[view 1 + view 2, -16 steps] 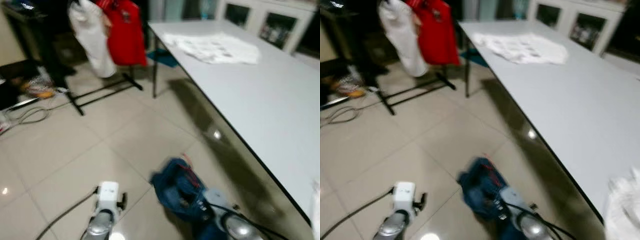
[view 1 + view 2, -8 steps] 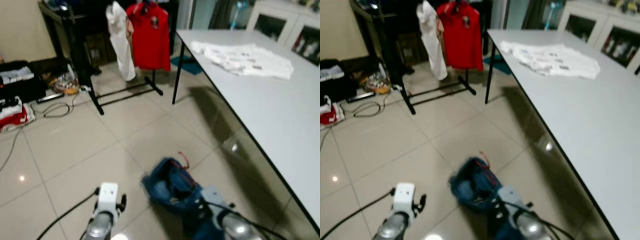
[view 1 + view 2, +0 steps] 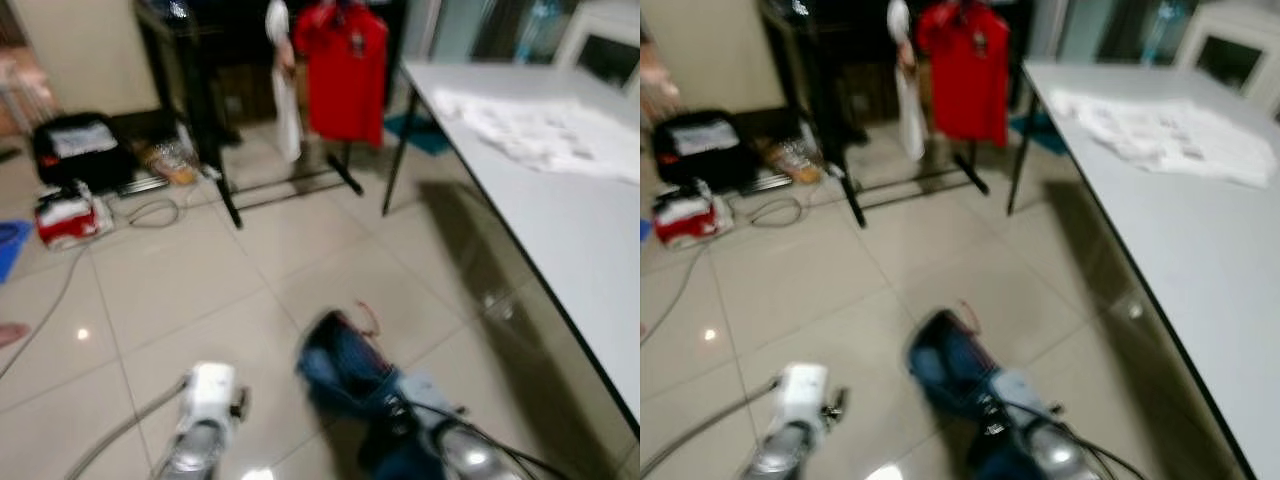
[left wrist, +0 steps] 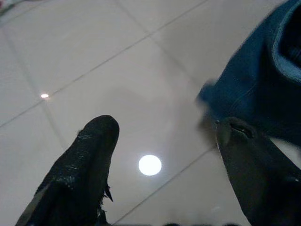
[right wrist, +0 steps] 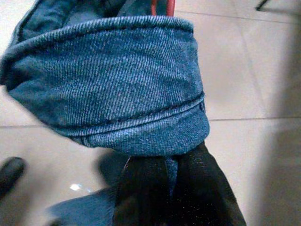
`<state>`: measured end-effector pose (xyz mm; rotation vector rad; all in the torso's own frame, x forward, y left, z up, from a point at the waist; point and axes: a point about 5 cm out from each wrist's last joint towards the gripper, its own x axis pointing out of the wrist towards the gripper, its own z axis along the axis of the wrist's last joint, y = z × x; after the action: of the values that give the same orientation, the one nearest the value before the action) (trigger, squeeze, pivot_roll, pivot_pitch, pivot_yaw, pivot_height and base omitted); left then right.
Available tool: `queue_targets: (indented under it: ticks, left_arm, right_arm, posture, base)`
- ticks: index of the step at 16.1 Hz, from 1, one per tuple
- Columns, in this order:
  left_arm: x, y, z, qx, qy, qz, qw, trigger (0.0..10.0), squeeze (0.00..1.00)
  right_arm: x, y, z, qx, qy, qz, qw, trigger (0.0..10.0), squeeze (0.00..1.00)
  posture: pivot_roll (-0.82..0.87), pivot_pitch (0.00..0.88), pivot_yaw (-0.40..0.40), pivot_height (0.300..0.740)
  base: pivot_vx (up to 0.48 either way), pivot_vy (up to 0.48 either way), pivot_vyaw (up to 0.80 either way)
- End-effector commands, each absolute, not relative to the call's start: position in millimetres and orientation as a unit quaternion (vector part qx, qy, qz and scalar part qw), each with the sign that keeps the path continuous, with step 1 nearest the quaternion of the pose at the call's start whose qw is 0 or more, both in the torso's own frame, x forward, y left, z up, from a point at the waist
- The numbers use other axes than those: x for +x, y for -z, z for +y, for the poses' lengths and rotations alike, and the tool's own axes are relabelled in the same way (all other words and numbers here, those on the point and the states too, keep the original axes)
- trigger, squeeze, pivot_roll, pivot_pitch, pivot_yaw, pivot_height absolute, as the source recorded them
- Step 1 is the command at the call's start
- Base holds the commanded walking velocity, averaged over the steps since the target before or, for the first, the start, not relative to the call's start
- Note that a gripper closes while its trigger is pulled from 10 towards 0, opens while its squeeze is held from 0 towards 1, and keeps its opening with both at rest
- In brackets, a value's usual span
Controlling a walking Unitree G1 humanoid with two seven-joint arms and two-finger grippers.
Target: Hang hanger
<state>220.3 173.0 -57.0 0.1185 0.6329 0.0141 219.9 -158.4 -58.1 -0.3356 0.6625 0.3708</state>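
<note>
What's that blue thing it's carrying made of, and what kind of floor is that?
The blue garment looks like denim: diagonal twill weave and stitched seams show where the right gripper pinches it. The floor appears to be glossy glazed tile, with grout lines and bright light reflections.

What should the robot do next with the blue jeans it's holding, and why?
Probably keep walking toward the clothes rack. The right gripper is shut on the jeans, a red hanger hook pokes out of them, and the rack with the red shirt stands across the floor, beyond reach. The left gripper is open, holding nothing.
</note>
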Motion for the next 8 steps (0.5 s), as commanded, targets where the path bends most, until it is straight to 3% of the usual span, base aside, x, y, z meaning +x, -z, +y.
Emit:
queue_targets:
  ticks: [1,8]
  left_arm:
    - [222.1,54.6,186.0,0.071,-0.016,0.31,0.948,10.0,0.0]
    - [222.2,54.6,184.9,0.073,-0.012,0.309,0.948,10.0,0.0]
  right_arm:
    - [227.7,52.5,-151.0,-0.15,-0.176,0.301,0.925,10.0,0.0]
    - [234.2,47.6,-150.8,-0.138,-0.164,0.287,0.934,10.0,0.0]
  posture:
    - [0.07,0.062,-0.041,0.74]
    - [0.06,0.061,-0.032,0.74]
  base:
    - [0.379,0.0,0.0]
    - [0.396,0.0,0.0]
